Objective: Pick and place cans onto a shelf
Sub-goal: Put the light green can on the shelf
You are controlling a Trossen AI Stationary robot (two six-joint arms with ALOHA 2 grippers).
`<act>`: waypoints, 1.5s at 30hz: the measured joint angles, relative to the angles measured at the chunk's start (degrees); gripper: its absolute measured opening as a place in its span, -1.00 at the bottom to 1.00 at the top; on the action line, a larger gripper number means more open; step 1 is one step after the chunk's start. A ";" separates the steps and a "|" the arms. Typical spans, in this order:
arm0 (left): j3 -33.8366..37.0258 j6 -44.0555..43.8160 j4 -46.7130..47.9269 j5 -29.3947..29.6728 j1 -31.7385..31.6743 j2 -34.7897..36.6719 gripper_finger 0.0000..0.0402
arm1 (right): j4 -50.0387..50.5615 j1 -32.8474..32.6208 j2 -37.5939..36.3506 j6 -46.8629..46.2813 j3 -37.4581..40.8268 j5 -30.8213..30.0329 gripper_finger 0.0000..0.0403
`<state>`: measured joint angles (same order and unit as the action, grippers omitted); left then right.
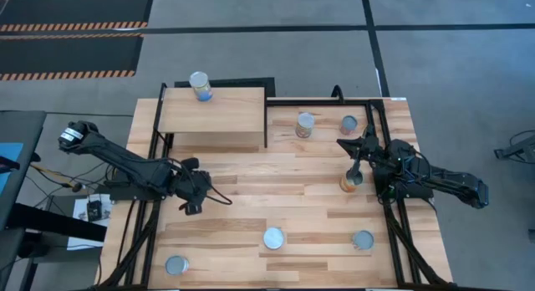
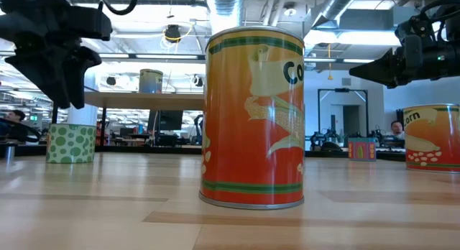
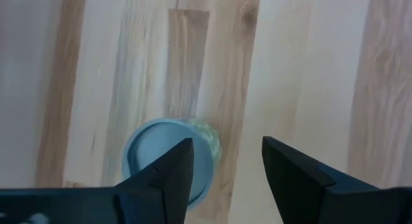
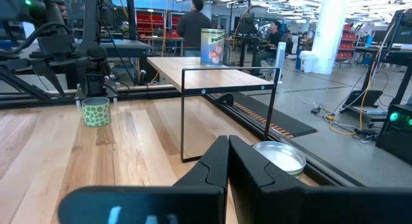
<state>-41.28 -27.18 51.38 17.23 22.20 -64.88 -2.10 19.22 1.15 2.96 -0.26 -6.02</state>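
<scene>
Currently the left gripper (image 3: 225, 176) hangs with fingers spread above a green-spotted can (image 3: 168, 156) on the table (image 1: 292, 174), well short of the shelf (image 1: 213, 111). Likely rigid, smooth and slippery; grip its sides mid-height. The right gripper (image 4: 228, 161) is pressed together.

Bright, even overhead light, soft shadows all round

From above the wooden surface (image 1: 276, 191) is evenly lit and sharp, cans only throwing small faint shadows. At table height the ceiling lights (image 2: 172, 33) blow out a bit and the near orange can (image 2: 253, 117) carries vertical sheen. Left wrist view is washed out and soft, with its fingers (image 3: 293, 172) dark and blurry up close.
</scene>
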 joint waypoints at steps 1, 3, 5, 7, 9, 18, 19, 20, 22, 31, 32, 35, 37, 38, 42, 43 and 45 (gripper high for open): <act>0.00 -0.08 0.75 0.02 0.00 0.00 -0.14 | -0.01 0.00 0.01 0.00 0.00 0.00 -0.83; 0.33 -0.71 1.86 0.05 0.00 0.00 -0.16 | -0.01 0.00 0.02 0.01 0.01 0.00 -0.83; 1.45 -0.45 1.85 0.19 0.00 0.00 -0.17 | -0.01 0.00 0.02 0.00 -0.01 0.00 -0.83; 2.77 -0.28 1.81 0.35 0.00 -0.02 -0.18 | -0.01 0.00 0.02 0.02 -0.01 0.00 -0.83; 3.55 -0.35 1.89 2.06 0.01 -0.02 -0.20 | -0.01 0.00 0.02 0.01 0.00 -0.01 -0.83; 3.96 -0.53 1.51 2.97 0.02 -0.97 -0.36 | -0.01 0.00 0.02 0.02 0.00 0.00 -0.83; 3.96 -0.81 1.57 2.99 0.02 -1.51 -0.37 | -0.01 0.00 0.01 0.01 0.01 -0.01 -0.83; 3.96 -0.98 1.49 3.07 0.00 -2.33 -0.37 | -0.01 0.00 0.02 0.02 0.00 0.00 -0.83; 3.96 -0.94 1.41 3.55 0.00 -4.79 -0.37 | -0.01 0.00 0.00 0.00 0.00 0.00 -0.83; 3.16 0.68 2.01 6.25 0.00 -12.69 -0.54 | -0.01 0.00 0.01 0.01 0.00 0.00 -0.83; 2.76 1.12 2.12 6.13 -0.02 -12.73 -0.60 | -0.01 0.00 0.01 0.00 0.01 0.00 -0.83; 1.15 2.45 2.46 5.96 -0.07 -12.59 -0.79 | -0.01 0.00 0.00 0.00 0.00 0.00 -0.83; -0.92 3.28 1.54 5.05 -0.25 -11.89 -0.91 | -0.01 0.00 0.01 0.01 0.01 0.00 -0.83; -1.93 3.75 1.31 4.58 -0.43 -11.58 -0.94 | -0.01 0.00 0.00 0.00 0.01 -0.02 -0.83; -6.53 4.90 1.79 4.77 -1.13 -10.29 -0.97 | -0.01 0.00 0.01 0.01 0.01 -0.01 -0.83; -8.03 5.70 1.60 5.00 -1.14 -10.10 -0.97 | -0.01 0.00 0.00 0.00 0.00 0.00 -0.83; -11.29 7.89 1.60 5.06 -1.08 -10.01 -0.98 | -0.01 0.00 0.01 0.02 0.01 0.00 -0.83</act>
<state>-52.56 -19.29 52.98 22.29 21.12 -74.89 -2.11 19.22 1.15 2.98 -0.25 -6.02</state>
